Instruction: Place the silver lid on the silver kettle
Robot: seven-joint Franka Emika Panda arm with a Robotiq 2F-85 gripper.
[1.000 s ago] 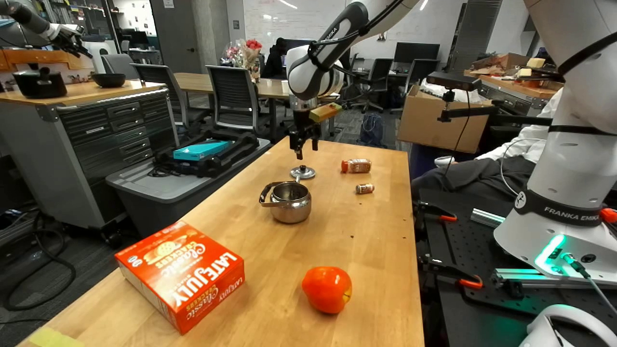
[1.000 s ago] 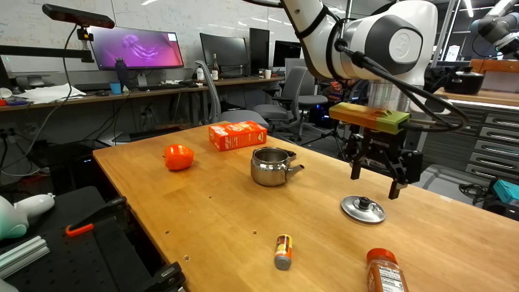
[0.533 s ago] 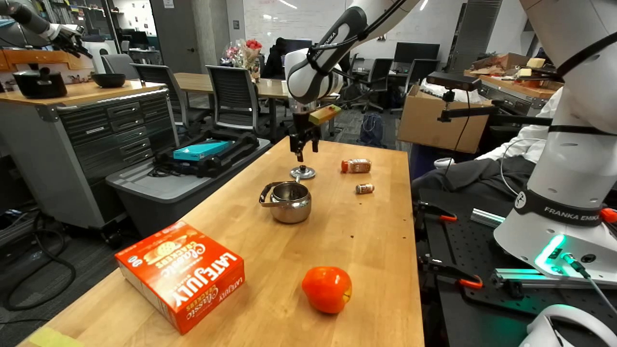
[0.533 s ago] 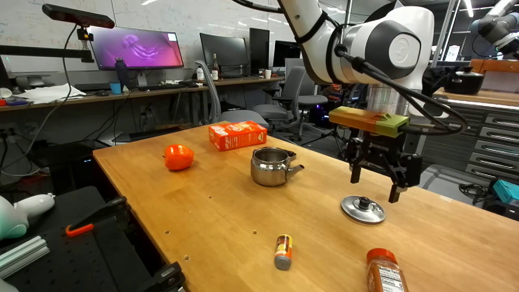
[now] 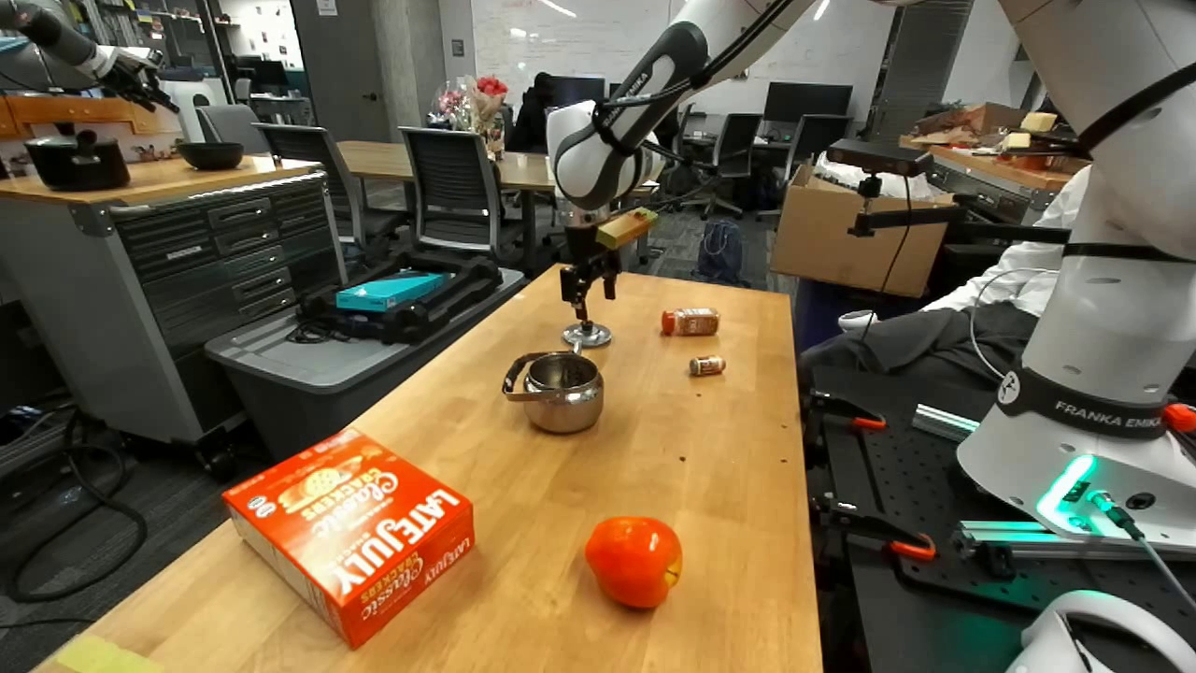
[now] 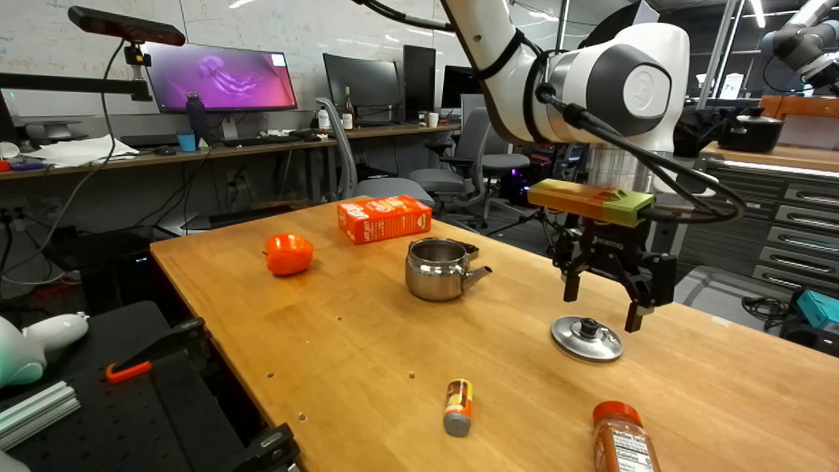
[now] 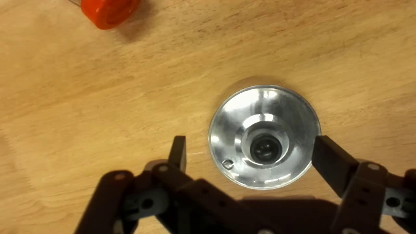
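The silver lid (image 6: 573, 341) lies flat on the table, its black knob up. It also shows in an exterior view (image 5: 600, 338) and, large, in the wrist view (image 7: 232, 118). My gripper (image 6: 601, 313) is open and empty above the lid, fingers pointing down. In the wrist view the gripper (image 7: 251, 137) has one finger to the left of the lid and the other at its right rim, with the knob between them. The silver kettle (image 6: 434, 278) stands upright with its mouth uncovered, spout toward the lid. It also shows in an exterior view (image 5: 565, 411) and is outside the wrist view.
A red-capped spice bottle (image 5: 693, 322) and a small spice can (image 6: 458, 406) lie on the table (image 6: 341, 367) near the lid. A red cracker box (image 5: 350, 533) and an orange-red pepper (image 5: 635, 561) are beyond the kettle. The table's edge is close to the lid on one side.
My gripper has moved down toward the lid. It stays open. The lid and kettle have not moved.
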